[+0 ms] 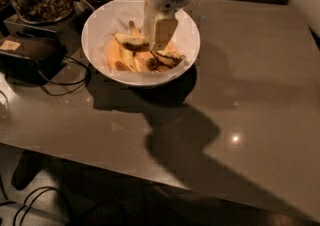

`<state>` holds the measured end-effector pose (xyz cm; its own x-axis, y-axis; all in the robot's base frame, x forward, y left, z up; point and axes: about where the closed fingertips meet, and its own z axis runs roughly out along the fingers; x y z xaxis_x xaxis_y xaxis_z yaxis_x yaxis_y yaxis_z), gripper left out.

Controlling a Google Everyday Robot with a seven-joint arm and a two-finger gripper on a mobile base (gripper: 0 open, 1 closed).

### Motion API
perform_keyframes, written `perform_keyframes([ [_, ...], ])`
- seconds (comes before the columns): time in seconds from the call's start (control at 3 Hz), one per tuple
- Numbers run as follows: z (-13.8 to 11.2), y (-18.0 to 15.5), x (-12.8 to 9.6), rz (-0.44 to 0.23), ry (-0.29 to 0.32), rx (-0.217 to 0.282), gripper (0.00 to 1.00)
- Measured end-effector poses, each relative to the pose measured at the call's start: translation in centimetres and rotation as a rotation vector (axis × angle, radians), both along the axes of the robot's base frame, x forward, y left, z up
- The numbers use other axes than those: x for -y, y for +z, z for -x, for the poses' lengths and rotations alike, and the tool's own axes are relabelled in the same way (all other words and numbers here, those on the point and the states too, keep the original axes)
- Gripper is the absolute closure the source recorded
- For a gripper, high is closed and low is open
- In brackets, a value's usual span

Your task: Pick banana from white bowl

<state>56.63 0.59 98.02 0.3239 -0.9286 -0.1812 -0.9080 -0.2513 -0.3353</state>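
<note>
Banana (129, 40): short, yellow w/ brown spots. Gripper (158, 44) clamps its right end; rest sticks out left, over other bananas (131, 60) in white bowl (98, 26), nr worktop's (250, 95) far-left corner.

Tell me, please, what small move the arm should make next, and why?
Probably a short, straight lift: the gripper sits inside the white bowl, against a banana that juts out sideways from it above the other pieces. A slow rise would show whether it holds.
</note>
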Motion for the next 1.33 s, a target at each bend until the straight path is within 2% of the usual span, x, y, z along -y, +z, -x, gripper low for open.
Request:
perform_keyframes([
  [0.33, 2.8, 2.8, 1.0, -0.031, 0.002, 0.072, 1.0],
  [0.67, 3.0, 2.9, 1.0, -0.031, 0.004, 0.069, 1.0],
  [1.0, 5.5, 2.1, 1.8, -0.074, -0.006, 0.016, 1.0],
  [1.33, 9.2, 1.5, 2.6, -0.111, -0.023, -0.044, 1.0],
])
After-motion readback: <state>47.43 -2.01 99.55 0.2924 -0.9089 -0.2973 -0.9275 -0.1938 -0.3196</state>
